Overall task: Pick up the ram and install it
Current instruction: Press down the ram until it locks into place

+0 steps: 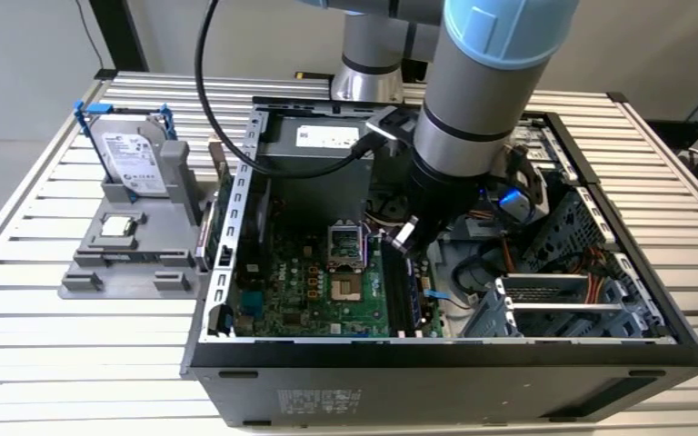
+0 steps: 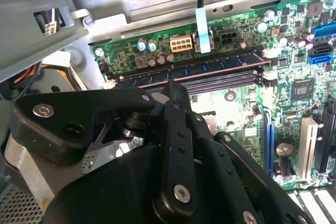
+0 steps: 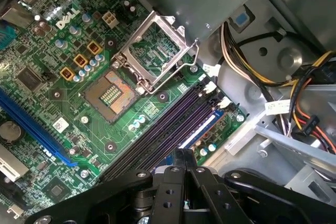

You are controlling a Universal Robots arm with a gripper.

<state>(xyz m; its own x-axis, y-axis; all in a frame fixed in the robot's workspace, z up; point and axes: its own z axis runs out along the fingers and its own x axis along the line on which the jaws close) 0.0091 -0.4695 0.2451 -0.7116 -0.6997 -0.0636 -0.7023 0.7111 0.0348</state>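
The ram (image 2: 210, 66) stands on edge in the memory slot farthest from the processor socket, as a long dark strip with chips. In the first wrist view its top edge (image 3: 202, 128) runs as a blue-white line under my fingertips. My gripper (image 1: 405, 234) reaches down into the open computer case, just right of the socket in the exterior view. Its fingers are drawn together near the stick's far end in that view. The neighbouring dark slots (image 3: 157, 135) hold nothing.
The processor socket (image 3: 113, 93) lies open with its metal frame (image 3: 157, 51) raised. Cable bundles (image 3: 273, 82) and drive cages (image 1: 567, 300) crowd the case on the exterior view's right. Outside the case, a grey stand holds a hard drive (image 1: 131, 159) and a square chip (image 1: 115, 225).
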